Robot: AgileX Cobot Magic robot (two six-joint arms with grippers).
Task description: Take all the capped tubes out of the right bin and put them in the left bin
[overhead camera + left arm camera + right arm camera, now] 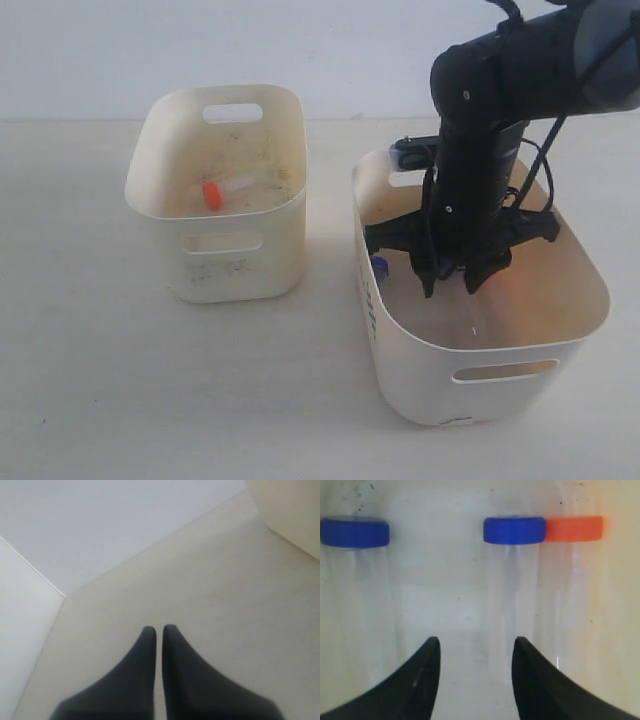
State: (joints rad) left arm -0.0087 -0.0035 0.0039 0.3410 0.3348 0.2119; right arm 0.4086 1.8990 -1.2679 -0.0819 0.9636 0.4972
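Observation:
The right bin (470,370) has my right gripper (455,280) lowered inside it. That gripper (477,641) is open, with only bare bin floor between its fingers. Three capped tubes lie side by side beneath it: one blue-capped (354,532) off to one side, another blue-capped (514,530) running under one finger, and an orange-capped one (574,528) touching it. One blue cap (379,266) peeks out beside the arm. The left bin (240,262) holds one orange-capped tube (212,194). My left gripper (159,628) is shut on nothing above the table.
The two bins stand about a hand's width apart on a pale table (90,380), with a white wall behind. A cream tub wall (292,515) shows at the edge of the left wrist view. The right arm (480,150) hides much of the right bin's inside.

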